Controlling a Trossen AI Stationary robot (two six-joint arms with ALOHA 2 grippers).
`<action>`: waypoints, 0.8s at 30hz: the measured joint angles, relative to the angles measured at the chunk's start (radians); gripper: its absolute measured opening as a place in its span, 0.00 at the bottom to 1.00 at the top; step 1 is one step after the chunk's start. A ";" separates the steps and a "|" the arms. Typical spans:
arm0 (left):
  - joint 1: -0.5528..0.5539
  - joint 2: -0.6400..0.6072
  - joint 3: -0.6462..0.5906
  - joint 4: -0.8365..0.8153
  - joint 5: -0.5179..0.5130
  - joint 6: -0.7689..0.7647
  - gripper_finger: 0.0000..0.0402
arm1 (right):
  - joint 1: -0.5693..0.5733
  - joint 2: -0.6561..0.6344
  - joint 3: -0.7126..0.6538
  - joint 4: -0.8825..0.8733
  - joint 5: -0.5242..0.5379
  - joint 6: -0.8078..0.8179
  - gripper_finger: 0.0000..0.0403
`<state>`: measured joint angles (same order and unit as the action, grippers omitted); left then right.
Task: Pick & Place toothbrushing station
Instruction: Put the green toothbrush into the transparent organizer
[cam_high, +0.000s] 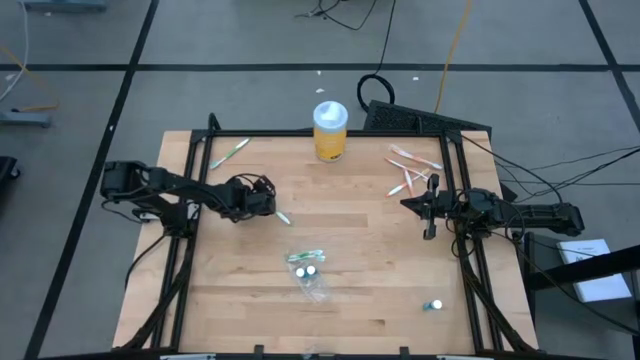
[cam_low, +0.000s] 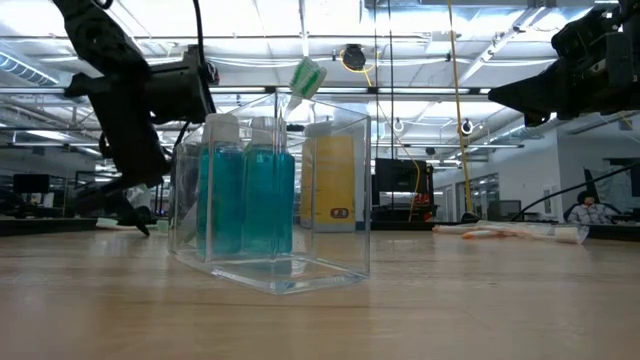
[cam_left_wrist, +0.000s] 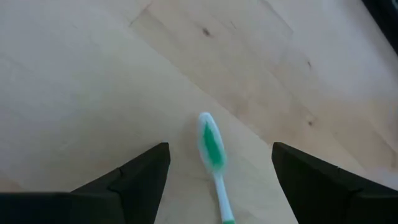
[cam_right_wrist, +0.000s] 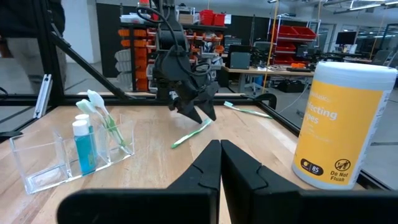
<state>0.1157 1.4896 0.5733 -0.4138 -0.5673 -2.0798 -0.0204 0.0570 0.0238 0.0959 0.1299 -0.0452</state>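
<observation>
The toothbrushing station (cam_high: 310, 272) is a clear plastic container standing on its base near the table's middle front. It holds two blue tubes and green-white brushes (cam_low: 270, 200) (cam_right_wrist: 74, 152). My left gripper (cam_high: 272, 208) is open, slanting down over a green-white toothbrush (cam_left_wrist: 214, 158) that lies flat on the wood. Its fingers stand on either side of the brush's head without touching it (cam_right_wrist: 198, 113). My right gripper (cam_right_wrist: 221, 152) is shut on nothing and waits at the right side (cam_high: 430, 208).
A yellow jar with a white lid (cam_high: 330, 130) stands at the far middle. Another green toothbrush (cam_high: 228, 152) lies far left, several pink ones (cam_high: 410, 170) far right, and a small white-blue item (cam_high: 433, 305) near right. Black frame rails run along both table sides.
</observation>
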 joint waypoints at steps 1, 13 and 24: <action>0.001 0.001 -0.001 0.005 -0.010 -0.003 0.74 | 0.000 0.000 0.000 0.000 0.000 0.000 0.01; 0.051 0.006 -0.006 0.198 -0.023 0.113 0.74 | 0.000 0.000 0.000 0.000 0.000 0.000 0.01; 0.108 0.017 -0.005 0.242 0.021 0.288 0.74 | 0.000 0.000 0.000 0.000 0.000 0.000 0.01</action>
<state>0.2237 1.5066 0.5682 -0.1721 -0.5467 -1.7919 -0.0203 0.0570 0.0238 0.0963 0.1299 -0.0452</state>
